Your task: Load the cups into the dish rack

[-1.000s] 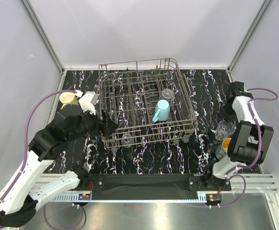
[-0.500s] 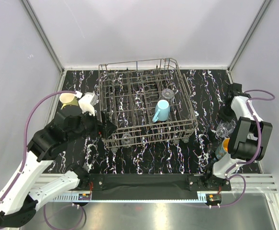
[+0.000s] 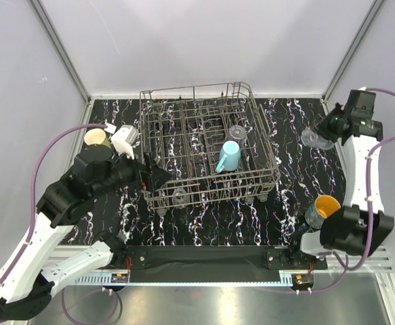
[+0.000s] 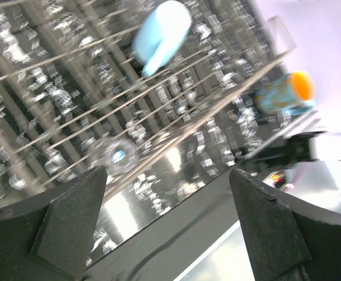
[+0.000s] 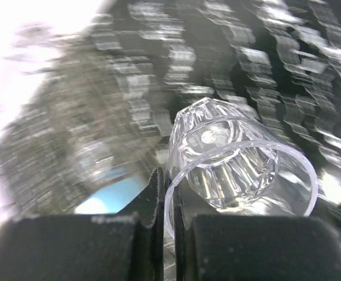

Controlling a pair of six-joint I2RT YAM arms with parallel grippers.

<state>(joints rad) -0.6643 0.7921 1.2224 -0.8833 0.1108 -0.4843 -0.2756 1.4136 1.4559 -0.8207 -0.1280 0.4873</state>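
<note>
The dark wire dish rack (image 3: 265,152) stands mid-table. In it are a light blue mug (image 3: 228,156), a clear glass (image 3: 238,132) and another clear glass (image 3: 179,198) at its near edge. My right gripper (image 3: 327,130) is raised at the far right and shut on the rim of a clear glass (image 3: 314,139), seen close in the right wrist view (image 5: 240,158). My left gripper (image 3: 156,175) is open and empty at the rack's left near corner. A yellow mug (image 3: 96,138) stands at the far left. A teal mug with an orange inside (image 3: 322,208) stands at the near right.
The left wrist view shows the light blue mug (image 4: 161,35), a clear glass (image 4: 119,155) behind the rack wires and the teal mug (image 4: 287,93). Grey walls close in the table on three sides. A black rail runs along the near edge (image 3: 204,257).
My right arm has lifted the clear glass from beside the teal mug and carried it up and back to the far right. My left arm has shifted only slightly.
</note>
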